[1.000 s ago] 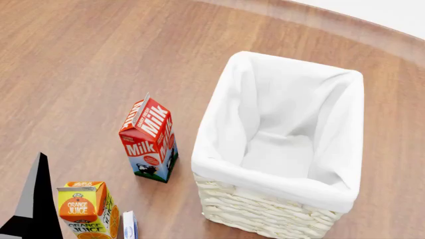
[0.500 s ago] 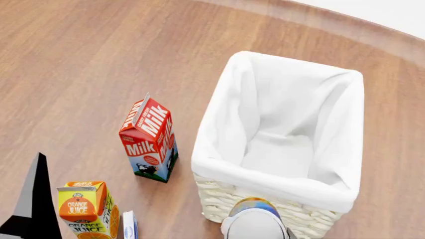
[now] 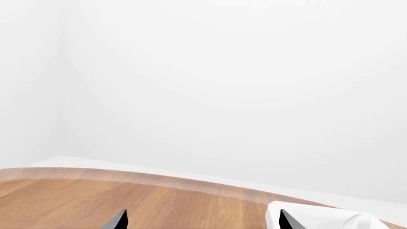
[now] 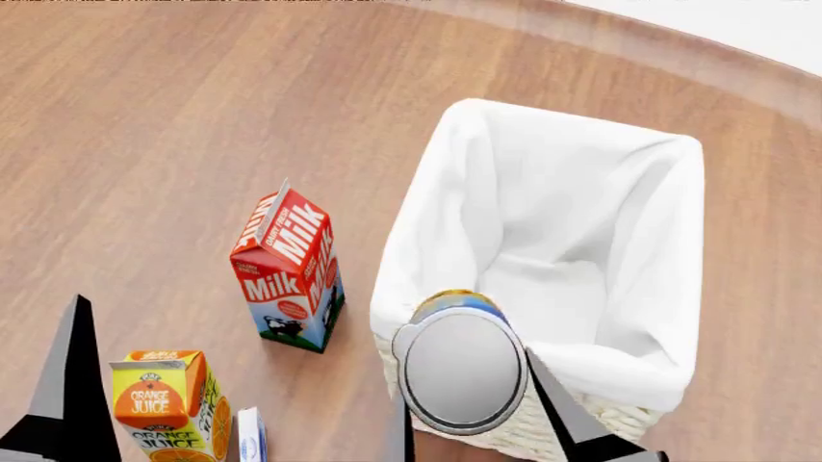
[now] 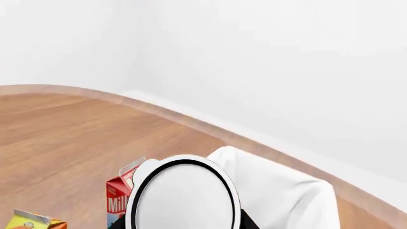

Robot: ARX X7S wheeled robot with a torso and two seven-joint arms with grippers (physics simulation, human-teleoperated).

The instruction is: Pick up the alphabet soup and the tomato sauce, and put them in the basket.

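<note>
The alphabet soup, a can with a silver top and a blue and orange label edge, hangs just above the near rim of the basket. My right gripper is shut on it, one dark finger on each side. In the right wrist view the can's top fills the space between the jaws, with the basket behind it. My left gripper is open and holds nothing, and the basket's cloth corner lies past it. One of its fingers shows at the lower left. The tomato sauce is out of view.
A red milk carton stands left of the basket. An orange juice carton and a small blue-and-white box sit at the near left. The wooden table's curved far edge runs behind the basket.
The can in my right gripper has risen into view from the lower edge and now sits at the basket's near rim. The left finger and the cartons have not moved.
</note>
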